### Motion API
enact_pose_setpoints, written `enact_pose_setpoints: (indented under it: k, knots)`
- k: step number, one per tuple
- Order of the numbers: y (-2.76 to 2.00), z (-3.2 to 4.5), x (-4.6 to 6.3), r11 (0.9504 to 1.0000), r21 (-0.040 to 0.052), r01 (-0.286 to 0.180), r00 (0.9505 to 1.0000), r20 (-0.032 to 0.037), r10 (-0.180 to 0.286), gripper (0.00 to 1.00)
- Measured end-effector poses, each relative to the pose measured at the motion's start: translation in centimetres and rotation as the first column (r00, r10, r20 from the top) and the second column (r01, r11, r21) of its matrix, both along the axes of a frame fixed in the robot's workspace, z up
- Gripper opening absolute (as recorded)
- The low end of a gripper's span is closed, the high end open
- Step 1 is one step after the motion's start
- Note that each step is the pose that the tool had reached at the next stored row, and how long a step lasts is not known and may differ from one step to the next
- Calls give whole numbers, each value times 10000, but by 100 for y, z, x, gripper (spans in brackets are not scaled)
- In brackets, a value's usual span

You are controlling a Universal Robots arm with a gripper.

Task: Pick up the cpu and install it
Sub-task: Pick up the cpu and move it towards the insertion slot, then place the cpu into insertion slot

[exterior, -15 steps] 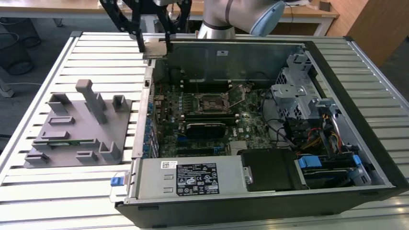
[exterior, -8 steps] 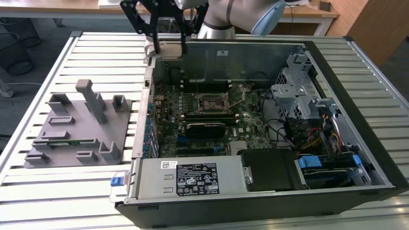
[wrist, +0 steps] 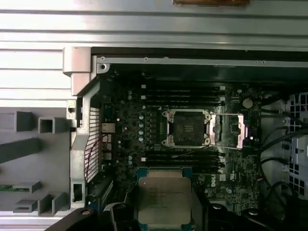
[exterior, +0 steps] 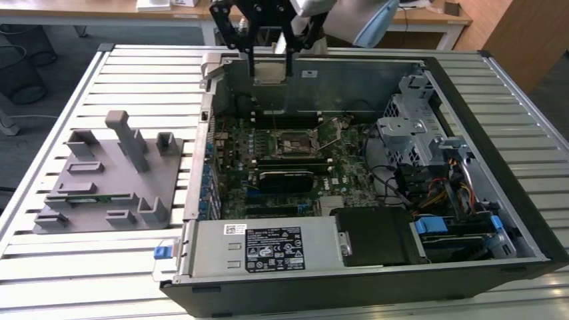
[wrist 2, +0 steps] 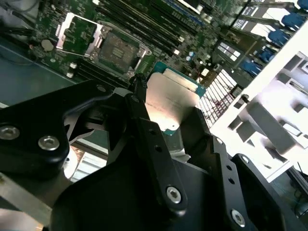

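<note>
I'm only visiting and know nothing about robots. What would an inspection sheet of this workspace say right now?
Surface: slatted metal table carrying an open computer case.
Job's things: cpu held in the air over the case, not in the socket, which stands open.
Clutter: grey fixture tray beside the case.
Grippers: gripper shut on the cpu.
Cables: coloured wires near the drive bays.
Surroundings: wooden desks beyond the table.
</note>
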State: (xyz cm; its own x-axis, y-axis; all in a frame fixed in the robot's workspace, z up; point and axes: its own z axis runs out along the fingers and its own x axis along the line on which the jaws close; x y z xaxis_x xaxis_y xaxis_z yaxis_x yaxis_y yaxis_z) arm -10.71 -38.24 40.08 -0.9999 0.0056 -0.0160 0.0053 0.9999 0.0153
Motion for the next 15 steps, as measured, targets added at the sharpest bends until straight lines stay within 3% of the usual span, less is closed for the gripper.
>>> enact_pose_setpoints:
  k: [11, 15]
  knots:
    - [2, -28, 500, 10000, 3, 1, 10000, 0, -1, 53]
    - [2, -27, 590, 10000, 3, 0, 10000, -1, 0, 53]
